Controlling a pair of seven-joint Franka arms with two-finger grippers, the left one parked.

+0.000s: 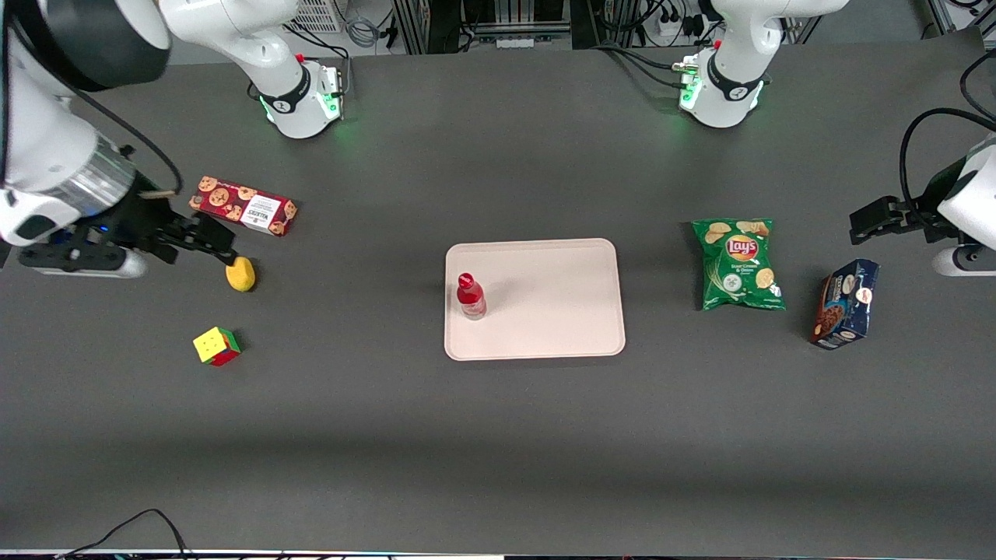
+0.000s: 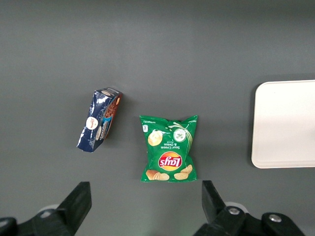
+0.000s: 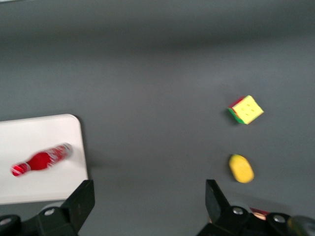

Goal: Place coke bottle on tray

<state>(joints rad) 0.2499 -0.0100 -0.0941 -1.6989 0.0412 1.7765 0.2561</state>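
Observation:
The coke bottle [image 1: 471, 296] [image 3: 42, 160], small and red with a red cap, stands upright on the pale pinkish-beige tray [image 1: 552, 303] [image 3: 44, 135] [image 2: 285, 123], close to the tray's edge nearest the working arm. My right gripper [image 1: 206, 236] [image 3: 150, 199] hangs well away from the tray, toward the working arm's end of the table, between the red cookie box and the yellow fruit. It is open, and only bare table shows between its fingers.
A red cookie box [image 1: 243, 206], a yellow fruit [image 1: 240, 274] [image 3: 241, 168] and a colour cube [image 1: 216, 345] [image 3: 245, 109] lie near my gripper. A green Lay's bag [image 1: 738, 263] [image 2: 170, 148] and a blue cookie box [image 1: 845, 303] [image 2: 100, 119] lie toward the parked arm's end.

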